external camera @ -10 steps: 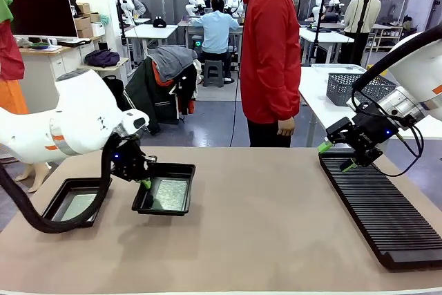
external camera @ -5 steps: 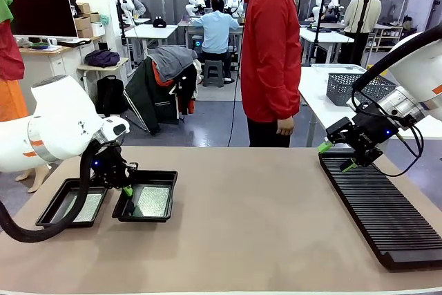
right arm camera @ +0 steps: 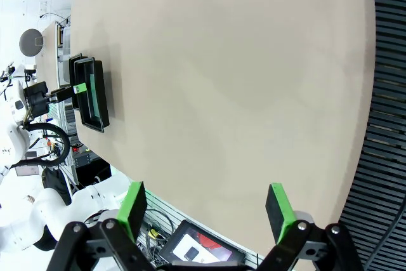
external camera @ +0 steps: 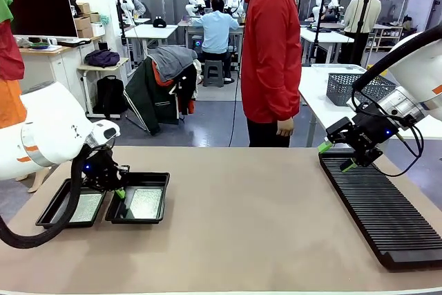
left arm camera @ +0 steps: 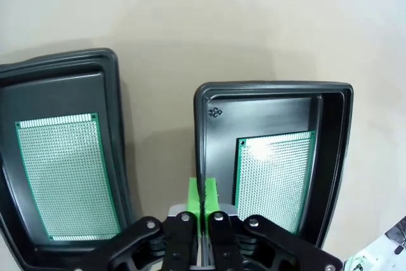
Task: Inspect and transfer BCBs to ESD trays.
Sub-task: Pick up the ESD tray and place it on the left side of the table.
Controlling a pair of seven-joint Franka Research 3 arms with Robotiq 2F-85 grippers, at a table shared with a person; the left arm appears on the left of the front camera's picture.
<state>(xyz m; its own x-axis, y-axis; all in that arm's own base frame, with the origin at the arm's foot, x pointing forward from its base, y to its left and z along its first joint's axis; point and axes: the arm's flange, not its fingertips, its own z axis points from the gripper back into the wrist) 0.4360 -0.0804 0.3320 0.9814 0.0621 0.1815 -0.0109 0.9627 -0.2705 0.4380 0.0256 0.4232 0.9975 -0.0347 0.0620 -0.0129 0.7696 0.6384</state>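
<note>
A: The left gripper (external camera: 119,193) is pinching the left rim of the right-hand ESD tray (external camera: 157,198), its green pads (left arm camera: 203,196) pressed together over that wall. Is the tray sitting on the table (external camera: 242,240)?

B: Not yet, it is being lowered just beside the left-hand ESD tray (external camera: 50,213), though I cannot tell whether the two rims are touching. In the left wrist view a strip of table is showing between them.

A: Where are the boards lying?

B: One BCB (left arm camera: 63,172) is lying flat in the left-hand tray, another BCB (left arm camera: 273,176) in the gripped one, shifted toward the wall away from the pads. Each board's long axis is running along its tray's long axis.

A: So the grip is sitting on a long side, with the load lying to the right of it.

B: Yes. The left arm is plainly the nearer one.

A: And further right?

B: The right gripper (external camera: 336,157) is hanging with jaws spread wide, holding nothing, over the far end of the black slotted rack (external camera: 387,219), well apart from both trays
</note>
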